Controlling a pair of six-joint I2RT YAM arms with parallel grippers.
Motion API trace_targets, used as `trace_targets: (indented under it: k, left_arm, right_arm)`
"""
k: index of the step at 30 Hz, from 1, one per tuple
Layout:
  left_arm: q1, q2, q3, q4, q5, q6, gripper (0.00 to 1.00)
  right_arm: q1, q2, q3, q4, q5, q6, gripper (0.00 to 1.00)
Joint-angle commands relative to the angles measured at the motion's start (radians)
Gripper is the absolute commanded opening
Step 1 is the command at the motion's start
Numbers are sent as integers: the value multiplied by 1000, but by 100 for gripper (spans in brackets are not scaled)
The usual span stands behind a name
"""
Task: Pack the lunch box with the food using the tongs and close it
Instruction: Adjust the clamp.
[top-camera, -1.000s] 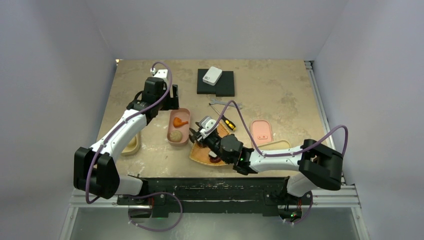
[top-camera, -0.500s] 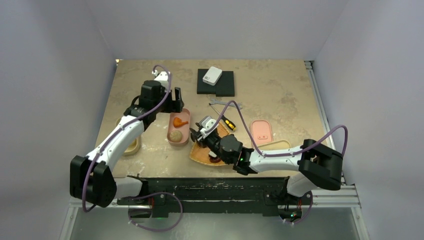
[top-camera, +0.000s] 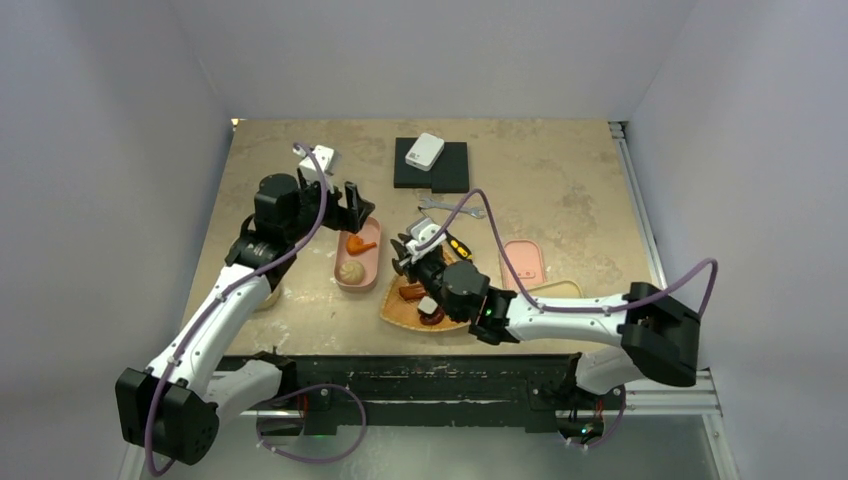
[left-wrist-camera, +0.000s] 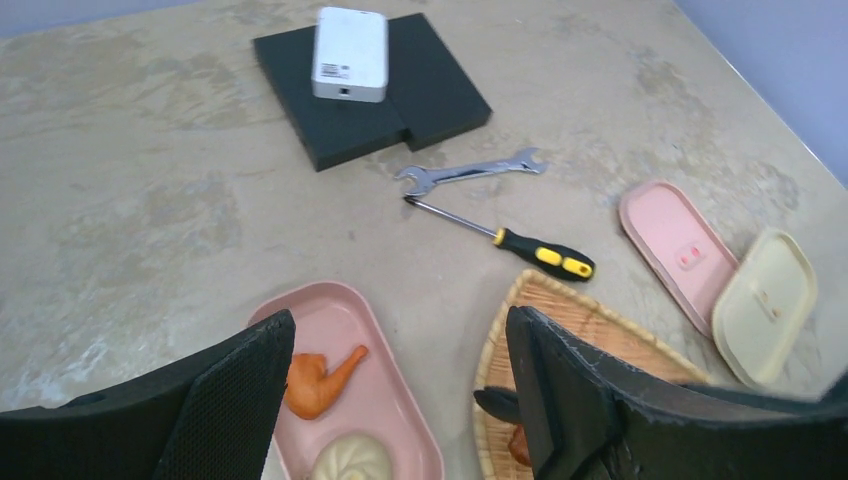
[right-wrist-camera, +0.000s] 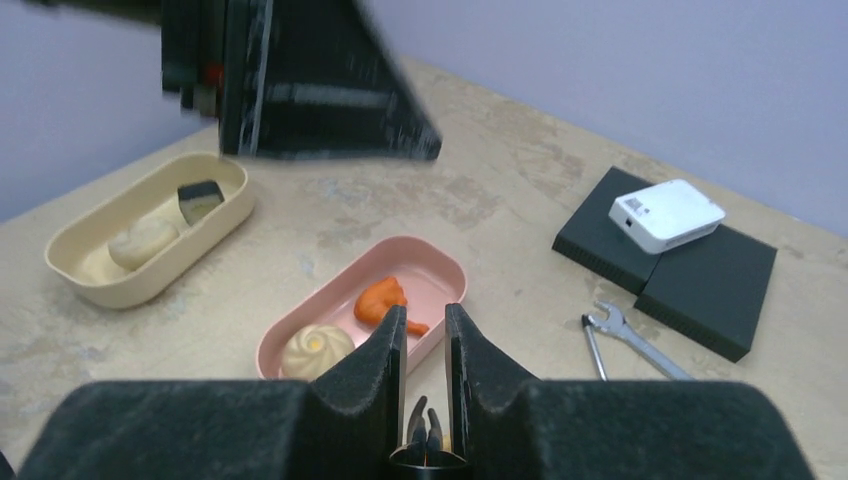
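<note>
Pink lunch box (top-camera: 370, 268) — top view: it lies open, left of centre on the table (top-camera: 570, 190). An orange drumstick piece (top-camera: 358, 243) is at its far end and a beige bun (top-camera: 351, 270) sits nearer. The left gripper (top-camera: 358, 207) hangs over the box's far end, fingers spread wide and holding nothing. Just right of the box is a woven tray (top-camera: 398, 312) carrying a brown sausage (top-camera: 412, 292) and a red-and-dark piece (top-camera: 432, 317). The right gripper (top-camera: 404, 254) sits over the tray's far left corner, its jaws too small here to read. A beige lunch box (top-camera: 267, 294) is partly hidden by the left arm. A pink lid (top-camera: 522, 262) and a beige lid (top-camera: 550, 290) lie right of the tray.

Left wrist view: the two fingers (left-wrist-camera: 235, 400) stand far apart with nothing between them. Below them are the pink lunch box (left-wrist-camera: 405, 425), with drumstick and bun, and the woven tray (left-wrist-camera: 590, 330) to its right. Beyond lie a screwdriver (left-wrist-camera: 530, 250), a wrench (left-wrist-camera: 470, 172) and a black block (left-wrist-camera: 430, 100) bearing a white device (left-wrist-camera: 350, 55).

Right wrist view: the fingers (right-wrist-camera: 365, 390) are drawn nearly together, leaving a narrow slit. The tongs (right-wrist-camera: 428, 432) — slim and dark — are clamped in that slit, their two tips showing just short of the pink lunch box (right-wrist-camera: 440, 265). The beige lunch box (right-wrist-camera: 150, 285), far left, holds a second bun (right-wrist-camera: 140, 240) and a black-and-white piece (right-wrist-camera: 200, 200).
</note>
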Motion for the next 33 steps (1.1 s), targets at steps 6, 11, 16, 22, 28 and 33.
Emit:
trace_targets:
  k: [6, 11, 16, 22, 28, 33]
  left_arm:
    - [-45, -42, -37, 114, 426, 60, 76]
    - [-62, -21, -66, 239, 632, -33, 76]
    - [-149, 9, -67, 264, 723, -69, 76]
    - [-174, 18, -87, 441, 796, -219, 76]
    - [-204, 21, -160, 767, 831, -482, 76]
    - [-238, 30, -166, 723, 808, -461, 75]
  right_arm:
    - [-172, -225, 175, -330, -313, 58, 0]
    - [-327, -314, 207, -441, -610, 146, 0]
    - [-439, -354, 249, -510, -948, 195, 0]
    - [-473, -355, 272, -511, -1250, 257, 0]
    - [-473, -324, 266, -432, -1412, 320, 0]
    - [-473, -299, 268, -363, -1433, 349, 0]
